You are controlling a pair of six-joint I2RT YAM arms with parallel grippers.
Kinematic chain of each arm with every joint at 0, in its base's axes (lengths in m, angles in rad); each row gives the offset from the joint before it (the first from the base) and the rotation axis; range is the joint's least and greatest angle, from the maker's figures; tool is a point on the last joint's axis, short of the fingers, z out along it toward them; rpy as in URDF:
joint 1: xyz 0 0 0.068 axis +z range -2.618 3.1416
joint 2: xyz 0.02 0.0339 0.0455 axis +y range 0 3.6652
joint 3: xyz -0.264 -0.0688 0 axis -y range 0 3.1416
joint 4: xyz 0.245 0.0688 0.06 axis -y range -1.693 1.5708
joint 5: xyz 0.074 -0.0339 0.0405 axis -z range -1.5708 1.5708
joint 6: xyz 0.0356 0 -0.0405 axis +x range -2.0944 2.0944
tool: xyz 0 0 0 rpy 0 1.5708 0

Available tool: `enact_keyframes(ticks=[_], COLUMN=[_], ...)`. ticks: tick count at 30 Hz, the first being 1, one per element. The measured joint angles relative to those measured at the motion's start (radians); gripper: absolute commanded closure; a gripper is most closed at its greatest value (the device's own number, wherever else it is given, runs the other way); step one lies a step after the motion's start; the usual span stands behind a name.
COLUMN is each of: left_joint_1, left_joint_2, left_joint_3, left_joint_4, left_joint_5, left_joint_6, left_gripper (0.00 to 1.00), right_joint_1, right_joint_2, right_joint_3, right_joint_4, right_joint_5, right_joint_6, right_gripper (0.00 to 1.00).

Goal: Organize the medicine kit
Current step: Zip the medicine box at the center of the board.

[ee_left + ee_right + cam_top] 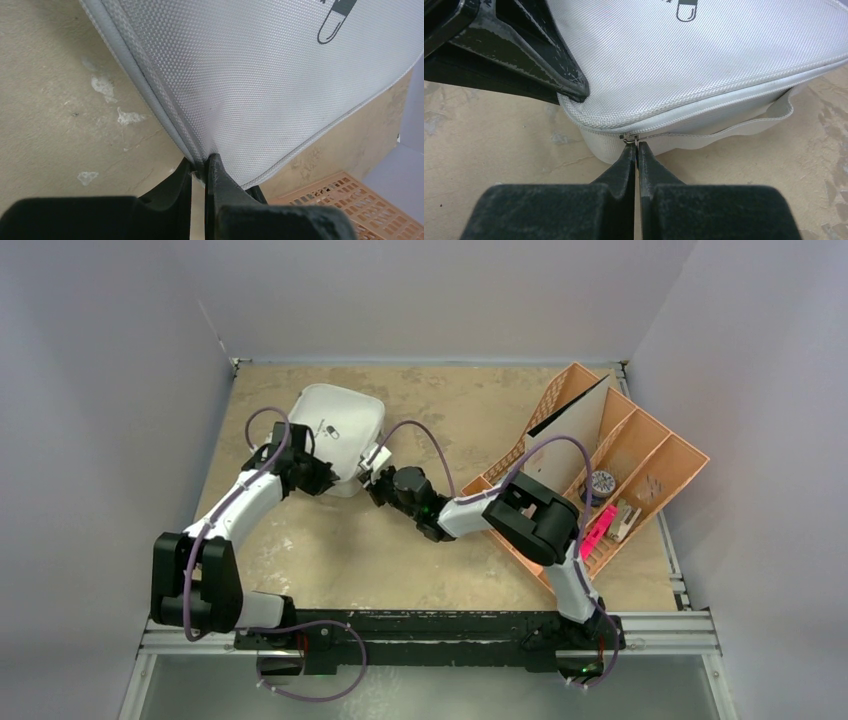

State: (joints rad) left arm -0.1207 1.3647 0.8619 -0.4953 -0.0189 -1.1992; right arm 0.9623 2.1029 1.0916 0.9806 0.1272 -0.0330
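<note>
The kit point(338, 420) lies lid-up on the table point(330, 560), straight ahead of both grippers, with its near edge at their fingertips. Bare tabletop spreads left of the left gripper point(200, 169) and behind both arms. The back wall point(420, 300) stands near, beyond the kit. The tray point(690, 455) sits well off to the right of the right gripper point(636, 150). The left gripper's jaws are clamped on the kit's corner seam. Near it, the right gripper's jaws are pressed together on the zip pull point(630, 139). The 2 grippers flank 1 corner.
</note>
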Motion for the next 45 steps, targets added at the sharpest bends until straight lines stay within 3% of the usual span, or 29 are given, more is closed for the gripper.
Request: enact_keyframes(ticks=[7,15,20,32,40,45], left_joint_1=[0.0,0.001,0.001,0.001,0.043,0.123], left_joint_2=[0.013,0.013,0.01,-0.015,-0.008,0.113], left_joint_3=[0.0,0.0,0.0,0.034,0.07,0.19], left_joint_4=[0.051,0.069,0.073,-0.021,-0.058,-0.107], left_joint_5=[0.002,0.007,0.01,-0.067,-0.072,-0.031], left_joint_6=[0.076,0.202,0.262,0.436,0.486,0.506], left_gripper=[1.0,1.0,1.0,1.0,1.0,1.0], right_joint_1=[-0.046,-0.188,-0.212,-0.324,-0.325,-0.306], right_joint_2=[0.0,0.0,0.0,-0.006,-0.045,-0.094], right_joint_3=[0.049,0.085,0.096,0.133,0.12,0.052], right_joint_4=[-0.075,-0.122,-0.143,-0.246,-0.294,-0.286], right_joint_5=[-0.08,-0.093,-0.092,-0.12,-0.156,-0.163], right_joint_6=[-0.013,-0.029,-0.041,-0.039,-0.034,-0.027], right_gripper=[1.0,1.0,1.0,1.0,1.0,1.0])
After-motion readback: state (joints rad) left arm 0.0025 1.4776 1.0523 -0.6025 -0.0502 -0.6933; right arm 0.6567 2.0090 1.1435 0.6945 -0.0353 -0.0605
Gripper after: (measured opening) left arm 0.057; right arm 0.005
